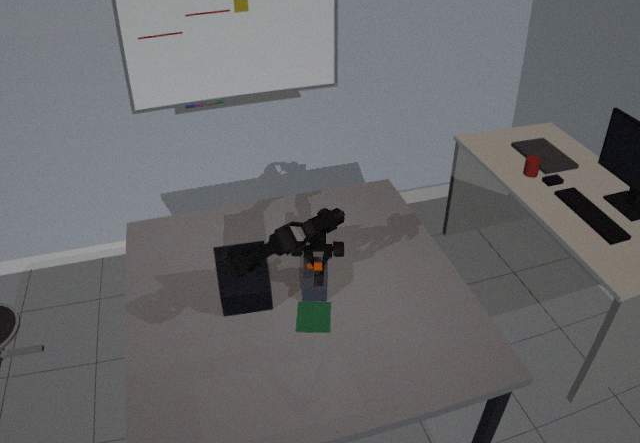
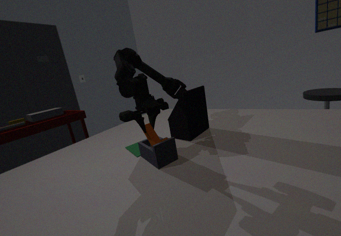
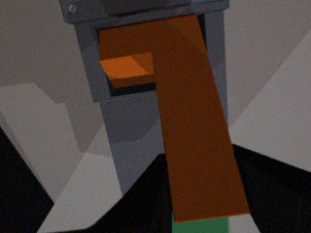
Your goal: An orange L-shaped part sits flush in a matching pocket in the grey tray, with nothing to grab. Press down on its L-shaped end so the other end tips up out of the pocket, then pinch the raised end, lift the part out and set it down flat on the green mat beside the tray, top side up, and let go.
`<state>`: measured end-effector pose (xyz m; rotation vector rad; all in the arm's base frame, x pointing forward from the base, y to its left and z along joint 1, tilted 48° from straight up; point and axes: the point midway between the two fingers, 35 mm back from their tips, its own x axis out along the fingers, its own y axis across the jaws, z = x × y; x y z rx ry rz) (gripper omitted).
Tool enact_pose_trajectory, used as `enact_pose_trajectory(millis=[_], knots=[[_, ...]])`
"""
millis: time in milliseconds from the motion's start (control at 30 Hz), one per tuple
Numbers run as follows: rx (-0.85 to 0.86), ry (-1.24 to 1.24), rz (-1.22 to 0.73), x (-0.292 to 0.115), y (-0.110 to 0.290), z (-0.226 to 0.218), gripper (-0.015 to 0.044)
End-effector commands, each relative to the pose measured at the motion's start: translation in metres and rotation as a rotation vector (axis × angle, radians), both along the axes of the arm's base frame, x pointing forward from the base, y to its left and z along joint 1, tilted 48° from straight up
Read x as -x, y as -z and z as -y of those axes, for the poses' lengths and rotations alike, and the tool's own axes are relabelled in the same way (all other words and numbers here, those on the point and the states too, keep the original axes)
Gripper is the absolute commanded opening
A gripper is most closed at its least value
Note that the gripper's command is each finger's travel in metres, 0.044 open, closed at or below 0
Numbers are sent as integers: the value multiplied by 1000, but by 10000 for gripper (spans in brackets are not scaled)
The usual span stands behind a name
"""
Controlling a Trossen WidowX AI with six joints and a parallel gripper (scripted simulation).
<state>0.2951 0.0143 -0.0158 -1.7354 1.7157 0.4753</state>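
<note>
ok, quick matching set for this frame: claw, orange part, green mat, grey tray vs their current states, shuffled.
Things:
1. claw
2. orange part
3. green mat
4. grey tray

States:
A. lies flat beside the tray, nothing on it
B. tilted, one end raised, L-shaped end down at the pocket
C. shut on the raised end
D. sits on the table, part leaning out of it

Pairs: 1-C, 2-B, 3-A, 4-D

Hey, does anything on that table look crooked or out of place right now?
Yes: the orange L-shaped part is steeply tilted, its long end raised above the grey tray and pinched in the tool, while its L end sits low in the pocket. Nothing looks spilled or damaged. The green mat lies flat beside the tray.
</note>
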Motion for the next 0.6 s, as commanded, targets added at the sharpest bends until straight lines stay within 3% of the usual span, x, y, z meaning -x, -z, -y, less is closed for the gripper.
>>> enact_pose_trajectory(millis=[0, 567], knots=[[-13, 1, 10, -2, -5, -7, 0], [-14, 1, 9, 0, -23, -27, 0]])
